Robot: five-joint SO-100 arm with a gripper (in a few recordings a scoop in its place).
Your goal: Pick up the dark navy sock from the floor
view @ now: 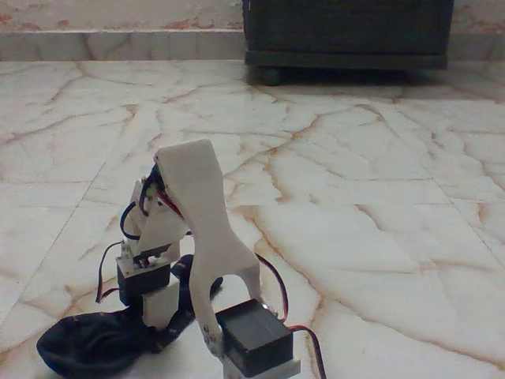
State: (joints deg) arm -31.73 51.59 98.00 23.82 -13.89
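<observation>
In the fixed view the camera stands low on the floor [379, 205] and looks along the arm [209, 237] from behind. The floor is glossy cream-white marble with brown-orange veins and thin grout lines, and it fills most of the picture. At the top, near the far wall, there is a dark wooden cabinet [347, 31] on small round feet.

The arm is white with black motor blocks [252, 332]. It bends forward and down to the lower left part of the picture. Red and black cables [272, 288] run along its joints. One black motor block is very near the camera at the bottom edge, and another one [144, 278] sits higher on the left, at the wrist.

The sock [95, 341] is dark navy and lies on the floor at the bottom left, in a crumpled heap. The lower end of the arm comes down right at the sock, and a white part [160, 306] of it seems to touch the fabric or stand in front of it. The gripper [162, 316] is mostly hidden by the arm's own body, so I cannot tell if its fingers are wide, narrow, or closed on the sock. The sock rests on the tiles and no part of it looks lifted.
</observation>
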